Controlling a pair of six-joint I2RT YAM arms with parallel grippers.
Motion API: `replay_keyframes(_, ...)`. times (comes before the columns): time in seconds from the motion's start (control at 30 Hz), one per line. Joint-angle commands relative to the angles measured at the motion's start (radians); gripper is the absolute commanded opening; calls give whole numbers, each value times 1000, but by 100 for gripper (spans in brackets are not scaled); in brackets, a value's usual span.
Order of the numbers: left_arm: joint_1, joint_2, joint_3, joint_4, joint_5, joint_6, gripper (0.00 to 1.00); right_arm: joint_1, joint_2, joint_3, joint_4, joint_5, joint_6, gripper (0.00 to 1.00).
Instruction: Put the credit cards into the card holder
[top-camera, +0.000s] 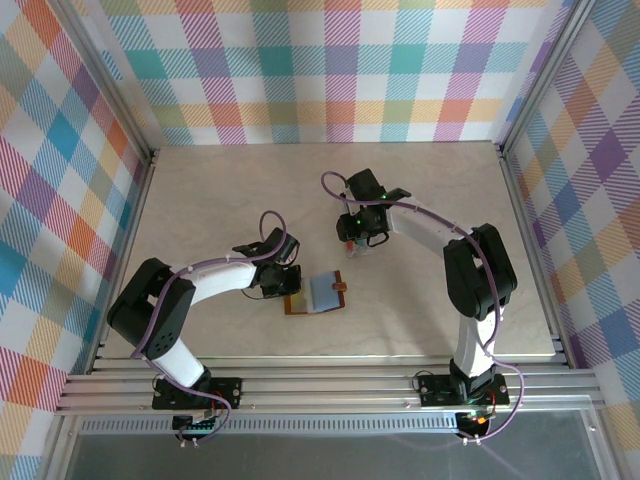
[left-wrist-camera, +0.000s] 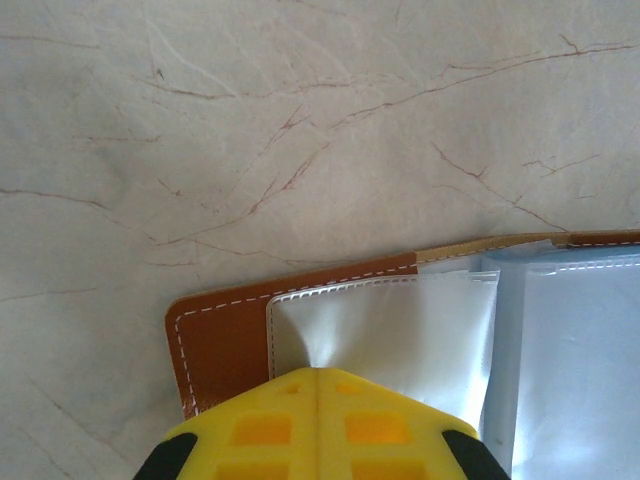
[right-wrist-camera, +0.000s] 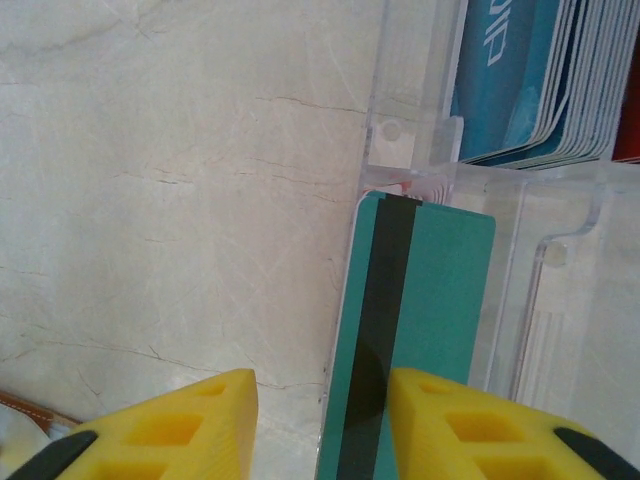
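Observation:
The brown card holder (top-camera: 318, 293) lies open on the table, its clear pockets facing up. My left gripper (top-camera: 288, 283) sits at its left edge. In the left wrist view the yellow fingers of the left gripper (left-wrist-camera: 318, 378) are pressed together on a puckered clear pocket (left-wrist-camera: 400, 320) above the brown leather (left-wrist-camera: 215, 340). My right gripper (right-wrist-camera: 322, 410) is open over a clear tray (right-wrist-camera: 560, 250). A teal-green credit card (right-wrist-camera: 440, 290) with a black stripe lies between its fingers, touching the right fingertip (right-wrist-camera: 450, 420). A stack of blue and teal cards (right-wrist-camera: 530, 80) stands in the tray's far compartment.
The right gripper (top-camera: 358, 243) hangs behind and to the right of the card holder. A corner of brown leather (right-wrist-camera: 20, 405) shows at the lower left of the right wrist view. Bare marble tabletop (top-camera: 220, 190) surrounds both, with plaid walls on three sides.

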Motion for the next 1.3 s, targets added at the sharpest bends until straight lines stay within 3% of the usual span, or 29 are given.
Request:
replay_keyframes(0.0, -12, 47, -31, -71, -11, 11, 2, -9, -30, -2, -8, 4, 8, 37)
replay_keyframes(0.3, -13, 52, -28, -72, -11, 11, 3, -20, -51, -9, -16, 21, 25, 27)
replay_keyframes(0.53, -13, 52, -28, -72, -12, 11, 2, -28, -78, -20, -22, 46, 35, 26)
replay_keyframes(0.63, -12, 50, -28, -72, -9, 11, 2, -32, -81, -23, -23, 52, 37, 19)
replay_keyframes(0.9, -13, 44, -27, -68, -2, 11, 2, -36, -40, 0, -37, -3, 29, 29)
replay_keyframes(1.27, -13, 51, -28, -68, -2, 12, 2, -38, -7, 10, -40, -8, 23, 22)
